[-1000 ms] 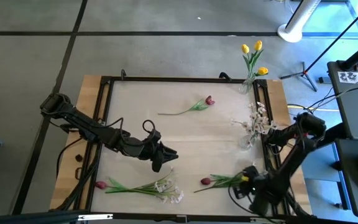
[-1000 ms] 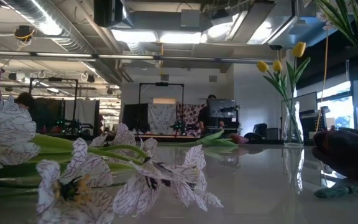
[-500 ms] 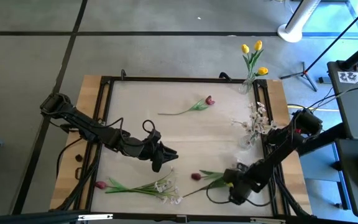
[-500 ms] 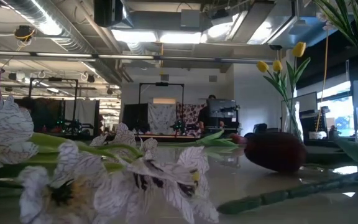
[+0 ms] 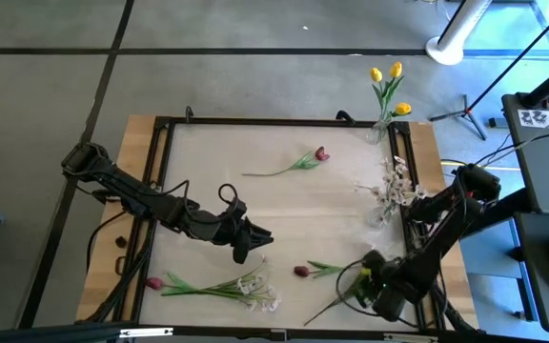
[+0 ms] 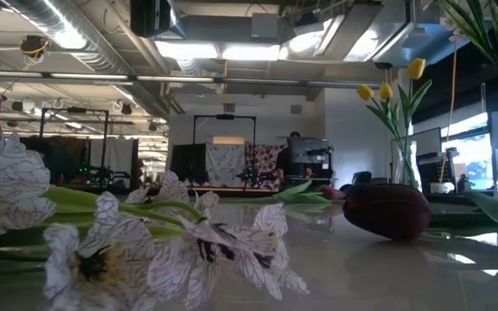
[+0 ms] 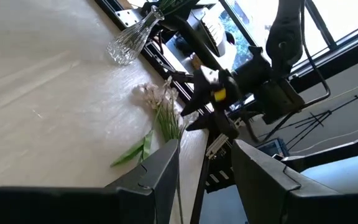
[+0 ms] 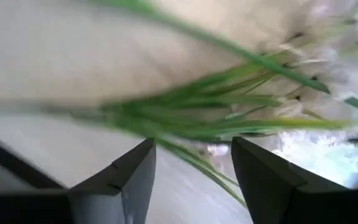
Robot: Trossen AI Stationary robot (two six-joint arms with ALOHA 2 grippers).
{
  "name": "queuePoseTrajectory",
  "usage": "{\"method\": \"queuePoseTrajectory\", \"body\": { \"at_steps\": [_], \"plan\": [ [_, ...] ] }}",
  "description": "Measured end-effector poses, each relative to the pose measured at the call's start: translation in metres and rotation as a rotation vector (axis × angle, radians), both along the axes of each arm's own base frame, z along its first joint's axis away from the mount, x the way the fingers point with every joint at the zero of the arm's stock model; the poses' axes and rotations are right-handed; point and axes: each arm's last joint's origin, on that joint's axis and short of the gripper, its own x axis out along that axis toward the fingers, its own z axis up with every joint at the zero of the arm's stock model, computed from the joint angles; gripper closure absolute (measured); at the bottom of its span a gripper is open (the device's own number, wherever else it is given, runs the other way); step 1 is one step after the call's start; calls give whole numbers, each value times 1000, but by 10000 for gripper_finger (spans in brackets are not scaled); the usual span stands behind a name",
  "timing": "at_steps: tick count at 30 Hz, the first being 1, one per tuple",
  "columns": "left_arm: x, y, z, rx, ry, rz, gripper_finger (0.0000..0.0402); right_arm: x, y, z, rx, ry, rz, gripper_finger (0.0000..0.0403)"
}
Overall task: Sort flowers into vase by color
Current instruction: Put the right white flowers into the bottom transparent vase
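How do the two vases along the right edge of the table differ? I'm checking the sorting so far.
The far vase holds yellow tulips; the nearer vase holds a spray of small white blossoms. The far vase stands at the table's back corner, while the nearer one stands about midway along that edge, closer to the right end effector. Both are clear glass, upright, and each holds one color.

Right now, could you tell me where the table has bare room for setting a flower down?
The widest bare patch is the middle of the pale wooden table, bordered by the lone dark red tulip. The near edge is crowded with a white blossom spray, another red tulip, and the right end effector.
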Motion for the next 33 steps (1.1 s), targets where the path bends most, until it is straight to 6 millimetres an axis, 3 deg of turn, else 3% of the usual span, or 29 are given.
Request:
{"method": "queuePoseTrajectory", "body": {
  "at_steps": [3, 7, 17, 21, 28, 33],
  "plan": [
    [0, 0, 0, 3, 0, -1, 257, 1, 0, -4, 35, -24, -164, 173],
    [0, 0, 0, 3, 0, -1, 257, 1, 0, -13, 99, -27, -254, 161],
    [0, 0, 1, 3, -5, -1, 257, -1, -24, -53, 112, -15, -211, 164],
    [0, 0, 1, 2, -6, -1, 257, 4, -25, -54, 108, -43, -115, 216],
    [0, 0, 1, 2, -8, -1, 257, 9, -21, -47, 58, -95, -2, 385],
    [0, 0, 1, 1, -9, -1, 257, 16, -14, -19, 69, -164, 74, 378]
  ]
}}
